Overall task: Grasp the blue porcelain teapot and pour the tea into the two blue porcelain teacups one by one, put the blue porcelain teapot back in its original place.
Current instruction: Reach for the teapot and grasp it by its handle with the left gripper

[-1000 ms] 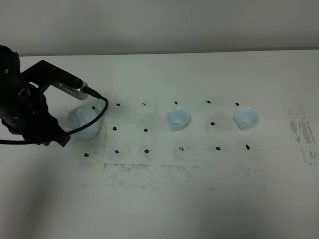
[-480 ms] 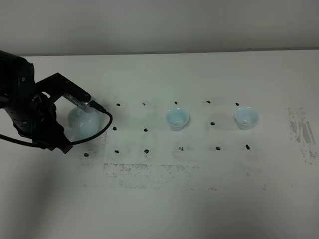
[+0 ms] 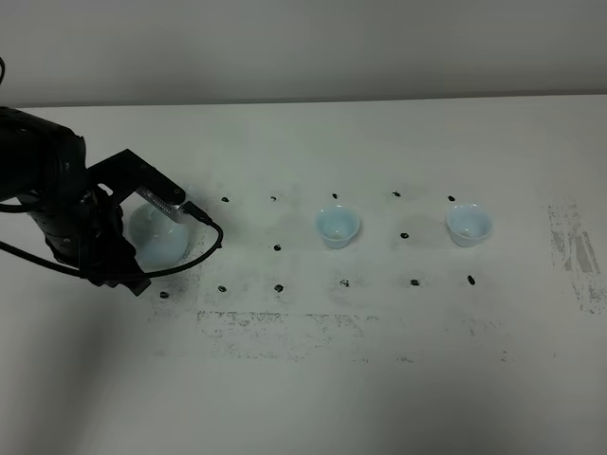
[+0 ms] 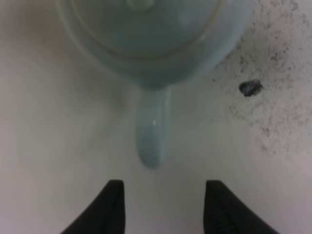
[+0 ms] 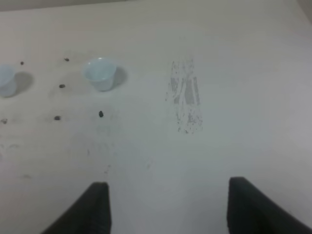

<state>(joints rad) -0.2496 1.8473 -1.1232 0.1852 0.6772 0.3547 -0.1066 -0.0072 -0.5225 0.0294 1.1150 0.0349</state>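
Two cups to fill and, by the look of it, nothing poured yet. Blue porcelain teapot (image 3: 156,237) first: upright on the desk (image 3: 379,379), half hidden behind the left arm in the high view. Nearer teacup (image 3: 338,227) and farther teacup (image 3: 469,225) both well apart from the teapot, in a row on the side away from its handle (image 4: 153,131).

Left claw (image 4: 164,195) spread apart and gripping nothing, still moving, just short of that handle, with the handle's end aimed right at the gap but not inside it. Right claw (image 5: 165,195) also spread wide and empty, well away from the teapot, somewhere out past the farther teacup as far as can be judged.

Handling-wise: glazed porcelain, so hard, slick and zero give. Chips or cracks if bumped or dropped, no second chances. Probably hefty with tea inside, and all that weight in the belly, off to one side of the grip, so expect a strong urge to swing spout-down once off the desk. Best bet: slide further in and clamp across the handle's two flat sides, close to the belly rather than out at the tip. Squeeze firm to beat the slippery glaze. Also mind the lid (image 4: 146,24): likely just resting there, so go easy on the tilt. Same care near the cups: small, light-looking, narrow-footed, easy to tip with a careless spout.
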